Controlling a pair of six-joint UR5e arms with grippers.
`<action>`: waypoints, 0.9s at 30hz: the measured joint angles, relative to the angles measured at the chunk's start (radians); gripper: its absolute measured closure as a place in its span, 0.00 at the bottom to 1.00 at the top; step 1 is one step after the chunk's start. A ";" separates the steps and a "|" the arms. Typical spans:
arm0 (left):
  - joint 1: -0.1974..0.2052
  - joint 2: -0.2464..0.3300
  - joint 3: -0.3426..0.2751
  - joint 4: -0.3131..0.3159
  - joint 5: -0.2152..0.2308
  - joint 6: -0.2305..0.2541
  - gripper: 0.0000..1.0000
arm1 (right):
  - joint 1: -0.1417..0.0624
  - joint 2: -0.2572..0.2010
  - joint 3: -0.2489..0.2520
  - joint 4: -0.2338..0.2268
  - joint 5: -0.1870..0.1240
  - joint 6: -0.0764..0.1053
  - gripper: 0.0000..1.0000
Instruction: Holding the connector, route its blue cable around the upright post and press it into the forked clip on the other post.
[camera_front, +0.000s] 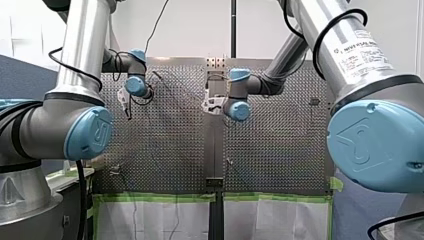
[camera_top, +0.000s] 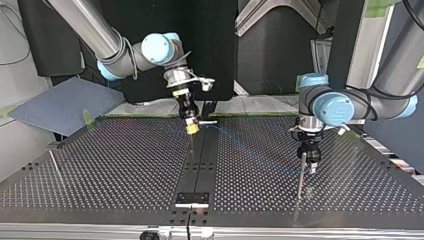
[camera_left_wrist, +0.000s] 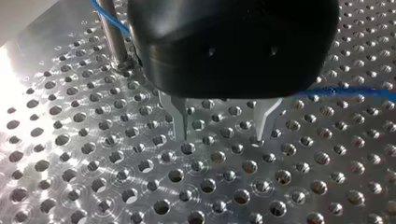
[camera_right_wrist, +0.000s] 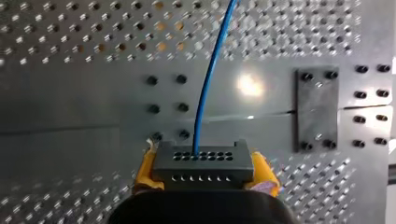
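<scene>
My right gripper (camera_right_wrist: 203, 173) is shut on the black connector (camera_right_wrist: 201, 161), which sits between its yellow pads (camera_right_wrist: 145, 170). The blue cable (camera_right_wrist: 210, 79) leaves the connector and runs ahead over the table. In the top view my right gripper (camera_top: 191, 128) hangs over the table's middle seam, and the cable (camera_top: 250, 152) trails to the upright post (camera_top: 300, 180) at the view's right. My left gripper (camera_top: 306, 166) stands right beside that post. Its metal fingers (camera_left_wrist: 181, 119) are open and hold nothing, with the tips just over the plate. The cable (camera_left_wrist: 355, 92) passes behind them and reaches the post (camera_left_wrist: 112, 35).
A thin rod (camera_top: 192, 145) stands beside my left gripper and another (camera_top: 55, 165) at the top view's left. A black plate (camera_right_wrist: 316, 109) is bolted to the table ahead of the connector. The perforated table (camera_top: 125, 170) has a front edge bracket (camera_top: 192, 199).
</scene>
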 joint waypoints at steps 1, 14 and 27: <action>0.000 0.000 0.000 0.000 0.000 0.000 0.15 | -0.003 0.001 0.012 -0.011 0.004 0.000 1.00; -0.010 0.000 0.000 -0.006 -0.001 0.001 0.15 | -0.060 0.062 0.131 -0.126 0.053 0.007 1.00; -0.014 0.000 -0.005 -0.009 -0.003 0.002 0.15 | -0.119 0.096 0.236 -0.228 0.089 0.019 1.00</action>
